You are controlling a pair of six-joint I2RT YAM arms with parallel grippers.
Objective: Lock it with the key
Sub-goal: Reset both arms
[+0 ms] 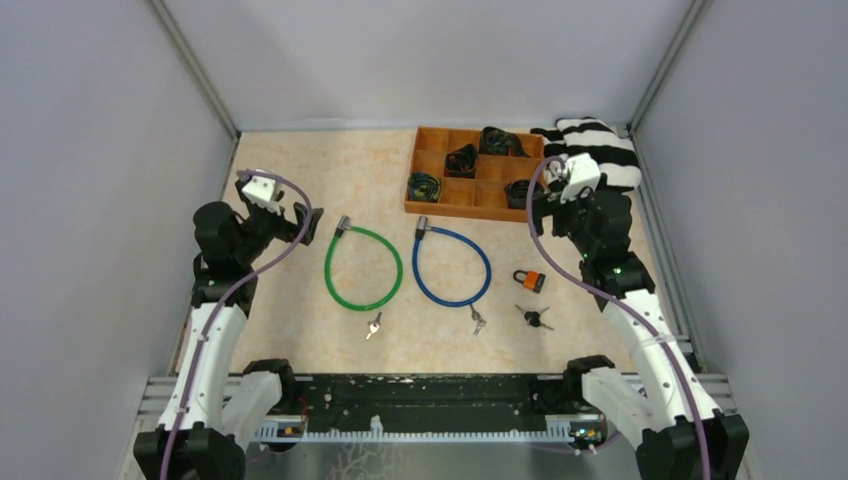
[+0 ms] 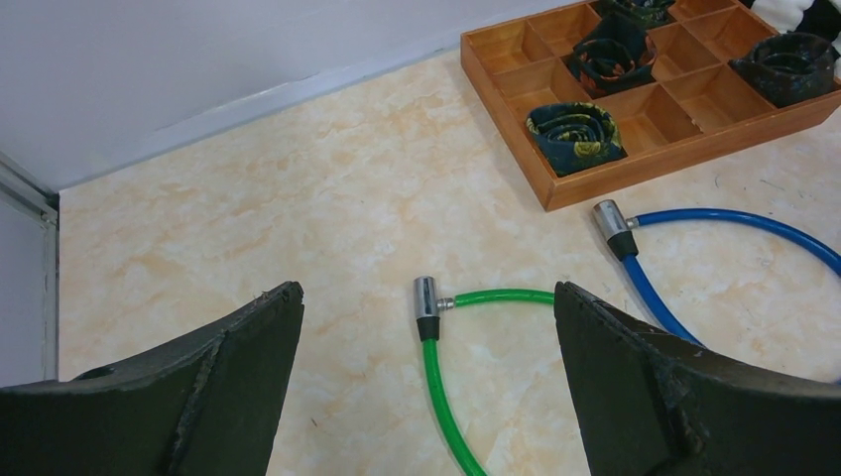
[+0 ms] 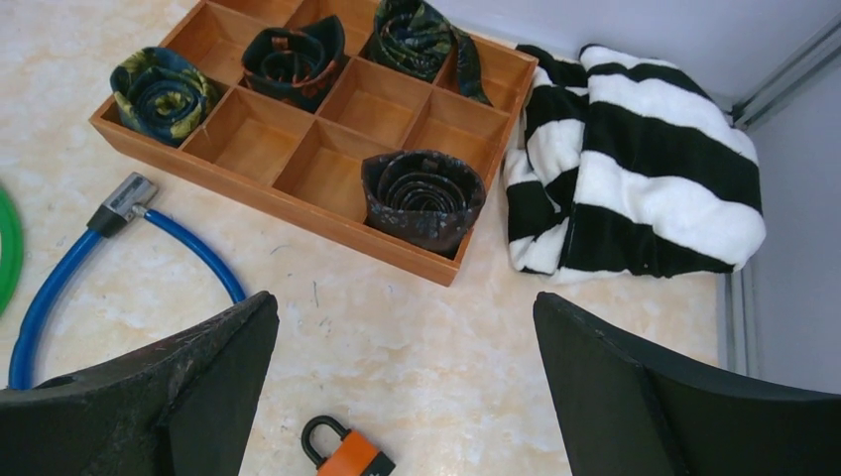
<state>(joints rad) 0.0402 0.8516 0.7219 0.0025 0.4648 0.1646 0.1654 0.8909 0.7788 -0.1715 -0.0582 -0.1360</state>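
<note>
A green cable lock (image 1: 363, 268) lies looped on the table, its metal head (image 2: 425, 297) between my left fingers in the left wrist view. A blue cable lock (image 1: 451, 266) lies to its right. An orange padlock (image 1: 530, 280) sits right of that and also shows in the right wrist view (image 3: 352, 456). Keys lie near the front: one below the green loop (image 1: 374, 325), one below the blue loop (image 1: 478, 320), and a dark-headed pair (image 1: 534, 317) below the padlock. My left gripper (image 1: 303, 222) is open and empty, raised left of the green lock. My right gripper (image 1: 545, 205) is open and empty raised behind the padlock.
A wooden compartment tray (image 1: 447, 196) with several rolled ties stands at the back right. A black-and-white striped cloth (image 1: 598, 148) lies in the back right corner. Grey walls and aluminium rails enclose the table.
</note>
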